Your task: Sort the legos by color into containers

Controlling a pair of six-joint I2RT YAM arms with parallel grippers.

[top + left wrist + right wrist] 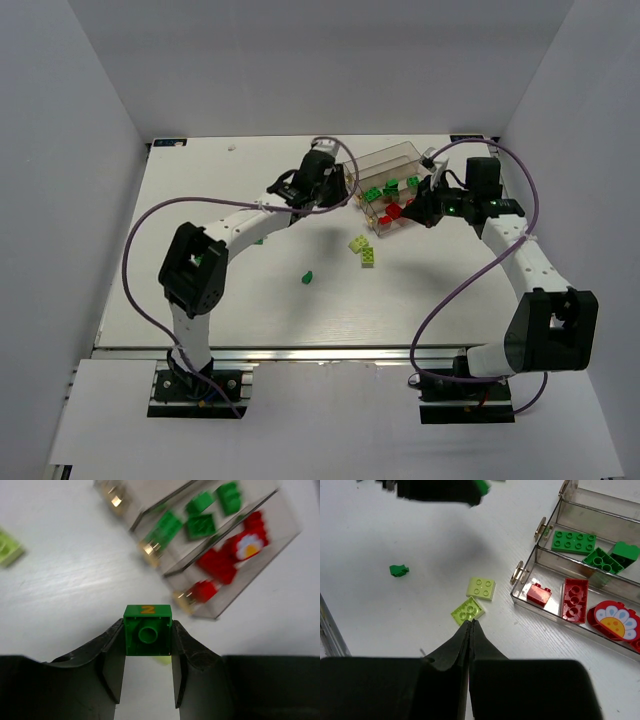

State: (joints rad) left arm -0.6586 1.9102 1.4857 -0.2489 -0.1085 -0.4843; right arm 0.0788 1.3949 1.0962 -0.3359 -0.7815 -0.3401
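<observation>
My left gripper is shut on a dark green lego, held above the table just short of the containers. In the top view that gripper hovers at the left end of the clear containers. The right gripper is shut with nothing in it, at the right end of the red legos' bin, and a pale yellow-green lego lies beside another. One small dark green lego lies loose farther left. Red legos fill the nearest bin, and green legos lie in the middle one.
A round flower-printed piece lies among the red bricks. The metal rail runs along the table's near edge. Purple cables loop beside both arms. White walls close in the table on three sides.
</observation>
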